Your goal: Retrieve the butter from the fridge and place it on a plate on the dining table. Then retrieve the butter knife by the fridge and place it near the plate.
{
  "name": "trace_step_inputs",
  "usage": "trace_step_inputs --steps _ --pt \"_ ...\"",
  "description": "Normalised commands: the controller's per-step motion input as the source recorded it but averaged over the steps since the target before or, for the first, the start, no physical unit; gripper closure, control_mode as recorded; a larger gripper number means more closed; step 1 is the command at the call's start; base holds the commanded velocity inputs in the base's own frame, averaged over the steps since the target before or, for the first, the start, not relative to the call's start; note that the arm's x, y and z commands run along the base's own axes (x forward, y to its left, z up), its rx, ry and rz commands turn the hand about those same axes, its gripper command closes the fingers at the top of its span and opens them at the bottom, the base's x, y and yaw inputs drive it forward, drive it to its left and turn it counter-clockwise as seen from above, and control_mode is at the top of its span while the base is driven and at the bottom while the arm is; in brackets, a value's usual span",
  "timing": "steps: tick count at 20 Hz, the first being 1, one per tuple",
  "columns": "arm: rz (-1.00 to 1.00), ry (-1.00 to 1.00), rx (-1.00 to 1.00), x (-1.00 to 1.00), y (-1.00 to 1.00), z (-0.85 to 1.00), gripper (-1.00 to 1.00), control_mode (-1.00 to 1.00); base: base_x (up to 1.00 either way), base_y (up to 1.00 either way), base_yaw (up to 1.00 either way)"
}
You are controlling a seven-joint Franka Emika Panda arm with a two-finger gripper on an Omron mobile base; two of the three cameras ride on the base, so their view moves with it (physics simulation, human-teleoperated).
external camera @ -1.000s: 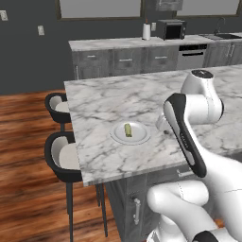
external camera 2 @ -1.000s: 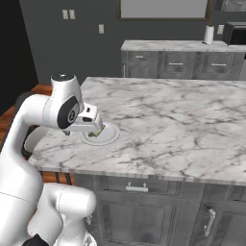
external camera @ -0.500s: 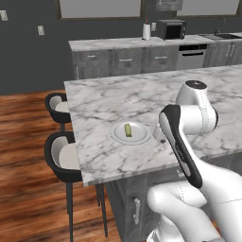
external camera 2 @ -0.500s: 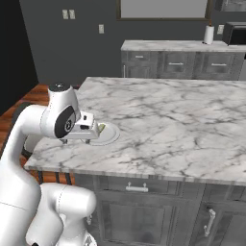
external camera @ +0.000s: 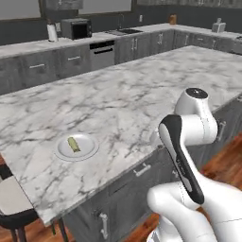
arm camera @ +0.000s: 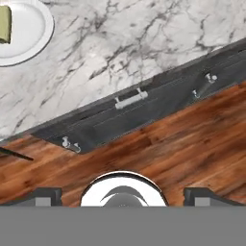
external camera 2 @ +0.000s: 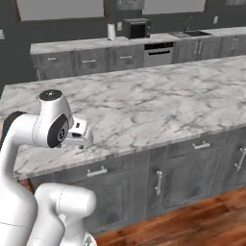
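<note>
The butter (external camera: 73, 144), a small yellowish-green stick, lies on the round white plate (external camera: 90, 149) near the front left of the marble dining table (external camera: 142, 99). In the hand view the plate (arm camera: 41, 33) sits at the top left with the butter (arm camera: 4, 24) at the frame's edge. My gripper (arm camera: 123, 194) is open and holds nothing, its fingertips (arm camera: 45, 194) wide apart. It hangs beyond the table's edge (external camera 2: 144, 144), above the wood floor and away from the plate. My gripper (external camera 2: 80, 142) juts from the arm's wrist. The fridge and the butter knife are out of view.
The island's dark base has drawers with grey handles (arm camera: 130, 100). A back counter carries a microwave (external camera: 75, 28) and a white roll (external camera 2: 111, 31). A black stool (external camera: 9, 203) stands at the island's left end. Wood floor (arm camera: 168, 144) lies below the hand.
Both base views have shifted, so the base has moved: the plate now sits lower left in the left base view. The hand has drawn back off the plate past the table's edge. The gripper stays open.
</note>
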Motion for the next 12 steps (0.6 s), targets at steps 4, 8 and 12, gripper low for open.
trace_step_inputs --steps 4,8,12 --pt "0.00 0.00 0.00 0.00 0.00 0.00 -1.00 1.00 0.10 -0.57 -0.71" --pt "0.00 0.00 0.00 0.00 0.00 0.00 -1.00 1.00 0.49 -0.72 -0.61" --pt "0.00 0.00 0.00 0.00 0.00 0.00 -1.00 1.00 0.34 -0.73 -0.71"
